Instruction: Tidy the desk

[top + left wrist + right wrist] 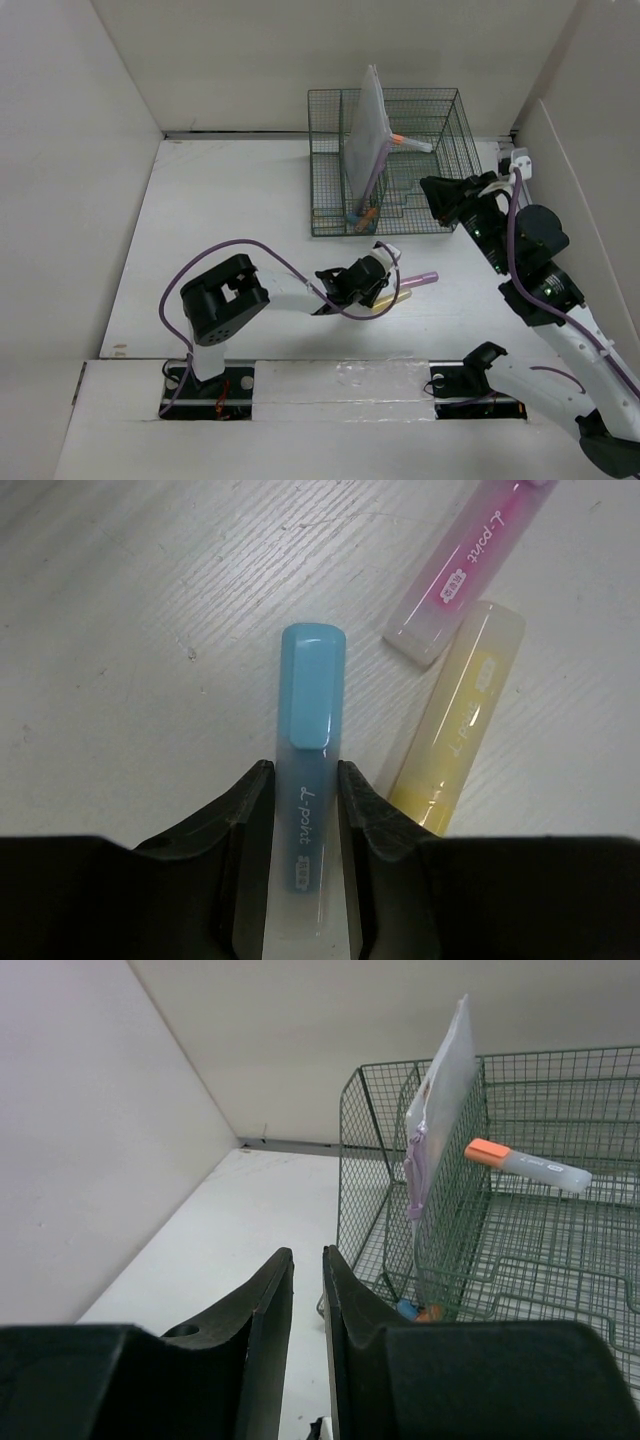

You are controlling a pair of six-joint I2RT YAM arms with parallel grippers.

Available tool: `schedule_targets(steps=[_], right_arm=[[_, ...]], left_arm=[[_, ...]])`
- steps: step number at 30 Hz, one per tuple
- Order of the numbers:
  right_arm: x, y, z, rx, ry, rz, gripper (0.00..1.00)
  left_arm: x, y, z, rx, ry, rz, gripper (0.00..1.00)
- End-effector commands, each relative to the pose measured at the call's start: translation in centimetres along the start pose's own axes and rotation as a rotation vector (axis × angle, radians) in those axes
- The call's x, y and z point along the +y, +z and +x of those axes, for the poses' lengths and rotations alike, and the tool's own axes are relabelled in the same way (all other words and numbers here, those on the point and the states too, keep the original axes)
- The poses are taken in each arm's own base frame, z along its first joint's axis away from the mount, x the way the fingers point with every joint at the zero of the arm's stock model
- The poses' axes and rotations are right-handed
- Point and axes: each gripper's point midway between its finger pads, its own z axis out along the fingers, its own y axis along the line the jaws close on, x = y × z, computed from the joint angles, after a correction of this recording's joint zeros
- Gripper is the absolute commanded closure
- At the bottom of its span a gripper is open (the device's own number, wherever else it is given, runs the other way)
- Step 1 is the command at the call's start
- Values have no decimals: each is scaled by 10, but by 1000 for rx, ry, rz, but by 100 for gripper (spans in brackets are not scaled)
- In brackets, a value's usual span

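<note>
Across the top view, the desk (230, 210) lies flat and white, walled by white panels (70, 150), with both arm bases at its near edge. Near its middle we see the left gripper (300, 780) pinching a blue highlighter (312, 695) by the barrel, one finger pressed to each side and the cap pointing away from the wrist. We cannot tell whether the pen is clear of the surface. Just beside the gripper a yellow highlighter (455, 720) lies on the desk. A pink one (470, 570) lies just beyond it, their ends close together.

At the far side of the desk stands a green wire basket (400, 228). A clear plastic sleeve (365, 135) leans on edge in it, against a divider. An orange-capped highlighter (525, 1163) lies in the wide compartment to the right of the sleeve. Small blue and orange things (420, 1310) lie at the sleeve's foot, too small for us to name.

The right gripper (308, 1260) hovers by the basket's right side. Its jaws stand a narrow slit apart, with nothing between them.
</note>
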Motion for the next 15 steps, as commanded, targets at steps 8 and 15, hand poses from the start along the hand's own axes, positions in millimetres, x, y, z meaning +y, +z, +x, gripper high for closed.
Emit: schedule_targets(steps=[8, 15], right_arm=[[-1, -20, -41, -160, 52, 17, 77], [-25, -46, -46, -237, 138, 137, 76]], left_arm=[[14, -38, -69, -134, -30, -119, 93], [6, -100, -191, -390, -105, -54, 93]])
